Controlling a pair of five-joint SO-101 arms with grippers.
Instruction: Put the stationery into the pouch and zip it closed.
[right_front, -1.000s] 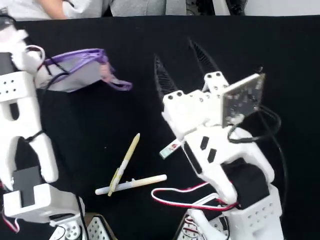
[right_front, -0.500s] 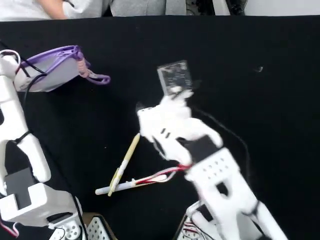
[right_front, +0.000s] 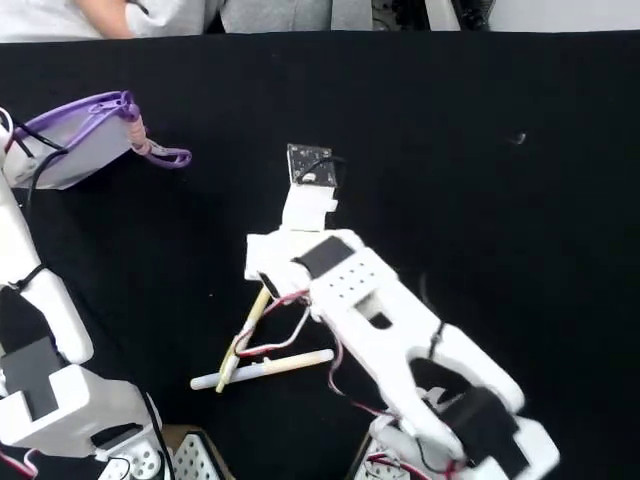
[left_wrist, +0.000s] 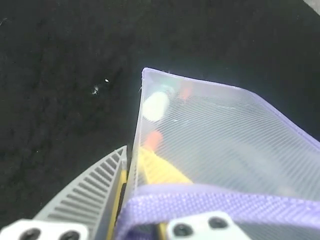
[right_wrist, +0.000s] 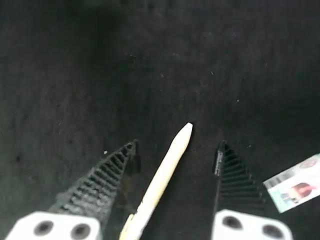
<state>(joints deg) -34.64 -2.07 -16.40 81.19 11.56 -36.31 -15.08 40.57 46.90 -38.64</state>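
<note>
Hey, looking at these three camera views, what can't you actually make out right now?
Left wrist view: the items inside the pouch are coloured blurs behind its ribbed wall, so not identifiable.
High view: the right arm covers the right hand and the upper end of the yellow pen.
Right wrist view: the small card is cut off by the picture's edge, its print too small.

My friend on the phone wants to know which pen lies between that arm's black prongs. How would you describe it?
On the black table, toward the arms' bases, two pens lie crossed under the bent white arm. The right tool straddles the pale yellow pen, which slants steeply; the white pen crossing its lower end lies almost level.
</note>
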